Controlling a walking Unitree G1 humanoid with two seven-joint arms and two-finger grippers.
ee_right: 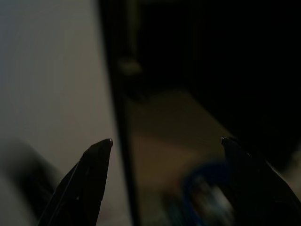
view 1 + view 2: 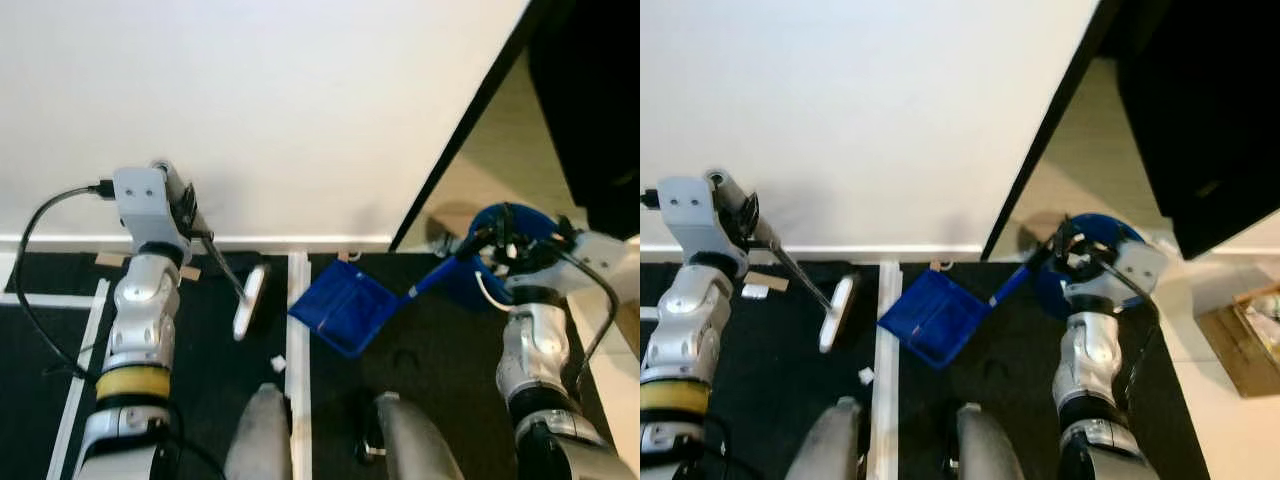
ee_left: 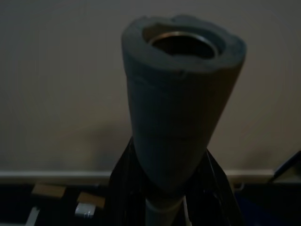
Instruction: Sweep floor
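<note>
The left gripper [image 2: 195,222] pinched the broom [image 2: 250,298] handle between its fingers, with the brush head left of the blue dustpan [image 2: 345,308]. Right of the dustpan, the right gripper [image 1: 167,141] had its fingers spread wide.

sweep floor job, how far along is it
Early to midway. Done: tools are set up, with the blue dustpan on the dark floor near the wall. In hand: the left gripper holds the broom, its head down beside the pan; the right gripper is at the pan's handle. Left: small white scraps and tan bits remain unswept.
</note>
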